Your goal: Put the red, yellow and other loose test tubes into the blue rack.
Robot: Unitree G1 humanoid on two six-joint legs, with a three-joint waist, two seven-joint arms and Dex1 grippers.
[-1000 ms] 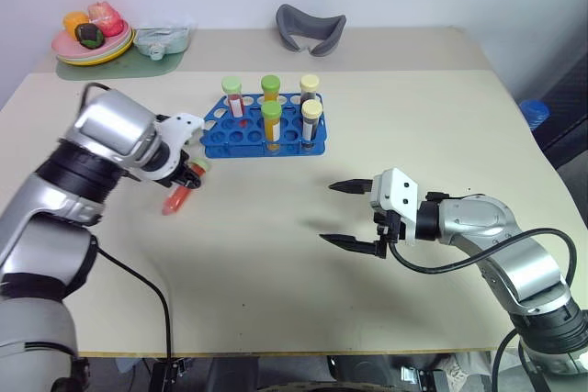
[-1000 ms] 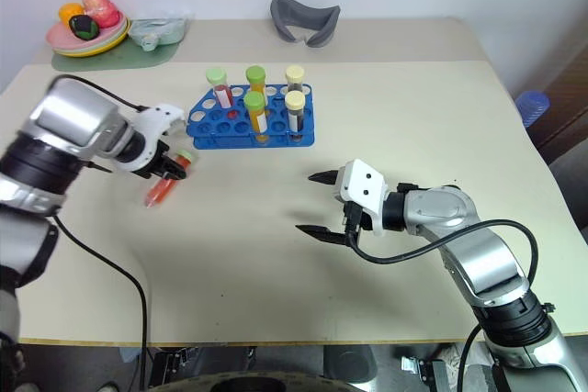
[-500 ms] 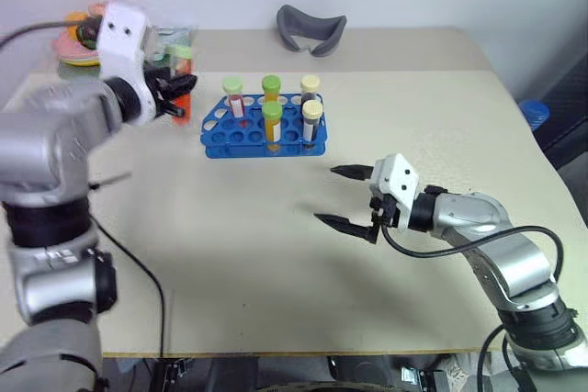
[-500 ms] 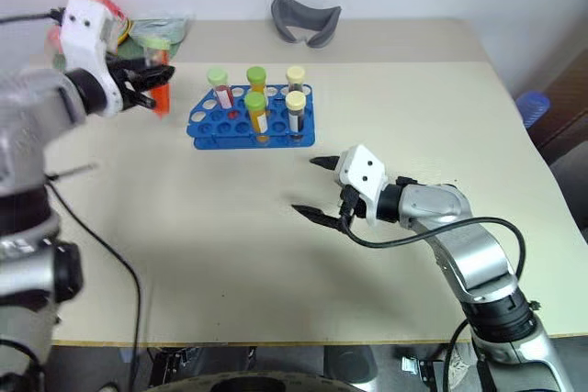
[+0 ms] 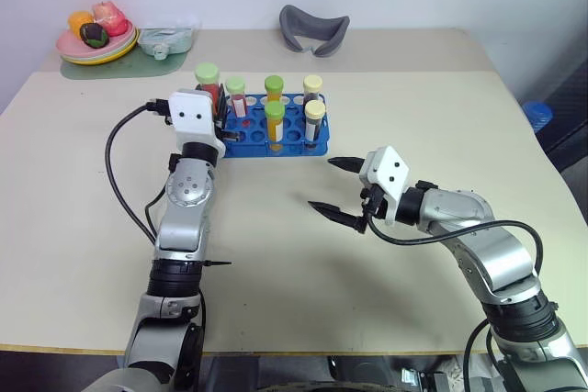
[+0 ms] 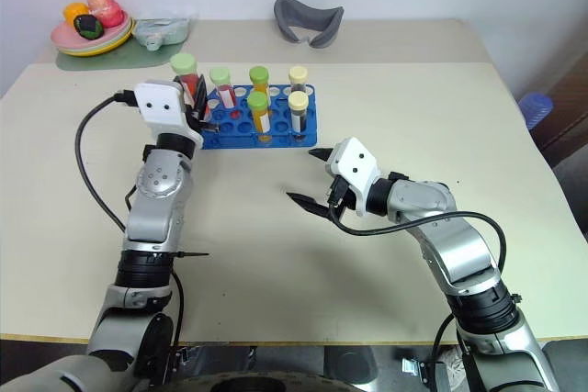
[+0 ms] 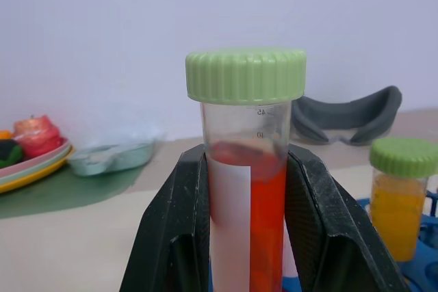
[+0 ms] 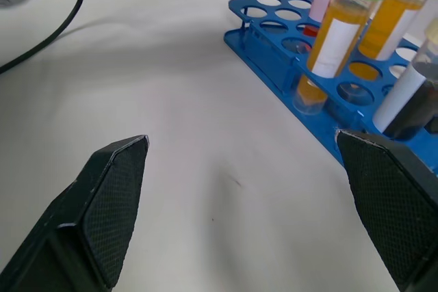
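Left end effector (image 7: 246,237): its two black fingers are clamped on the red test tube (image 7: 248,189), which stands upright between them, pale-green cap on top, white label on one side.
Place of the red test tube: held in the air at the left end of the blue rack (image 5: 248,140), above the table (image 5: 276,263); I cannot tell if it is over a hole or just beside the rack.
Right end effector (image 5: 337,190): fingers wide apart, nothing between them; it hovers low over the table, near the right front corner of the rack, not touching it.
Blue rack: it stands on the far middle part of the table, most of its holes are free.
Tubes in the rack: five tubes stand upright: one red tube with pale-green cap (image 5: 236,96), two yellow-orange tubes with green caps (image 5: 273,124), two dark tubes with cream caps (image 5: 314,122).
Far left corner of the table: a plate with toy food (image 5: 95,36) on a green mat, and a clear container (image 5: 167,39) beside it.
Far edge: a grey curved object (image 5: 314,26) lies behind the rack, well apart from it.
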